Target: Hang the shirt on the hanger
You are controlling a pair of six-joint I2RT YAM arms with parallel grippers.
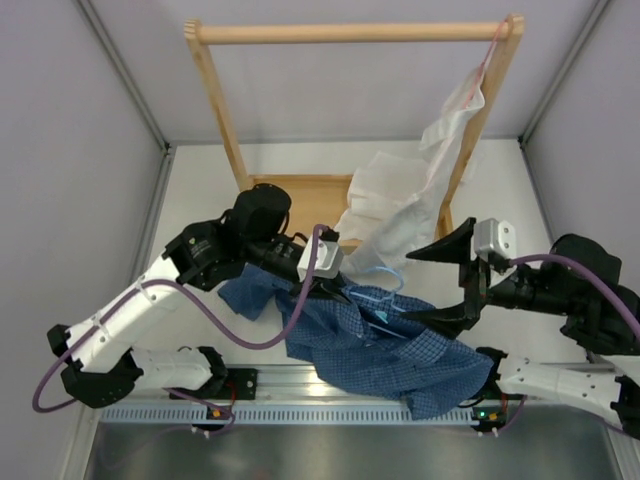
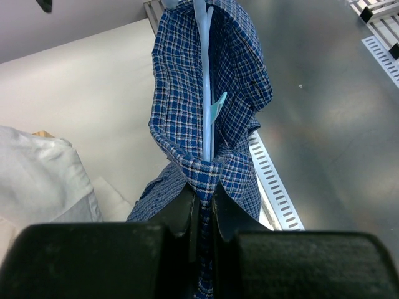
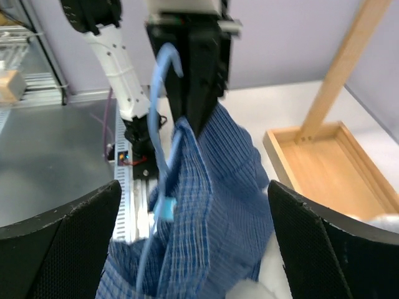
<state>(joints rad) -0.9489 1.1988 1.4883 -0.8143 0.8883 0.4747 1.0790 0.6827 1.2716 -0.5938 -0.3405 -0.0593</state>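
The dark blue checked shirt [image 1: 385,350] hangs bunched over the table's near middle. My left gripper [image 1: 330,282] is shut on a fold of the shirt [image 2: 209,93] near the collar, with the light blue wire hanger [image 2: 206,81] running inside the cloth. The hanger's hook [image 1: 385,280] sticks out above the shirt. My right gripper [image 1: 452,283] is wide open at the shirt, holding nothing. In the right wrist view the shirt [image 3: 212,205] and the hanger [image 3: 163,118] hang between its fingers, below the left gripper [image 3: 190,118].
A wooden clothes rack [image 1: 350,32] stands at the back with a wooden tray base [image 1: 300,195]. A white shirt [image 1: 420,190] hangs from a pink hanger at the rack's right end, draping down close behind the blue shirt. A metal rail [image 1: 300,385] runs along the near edge.
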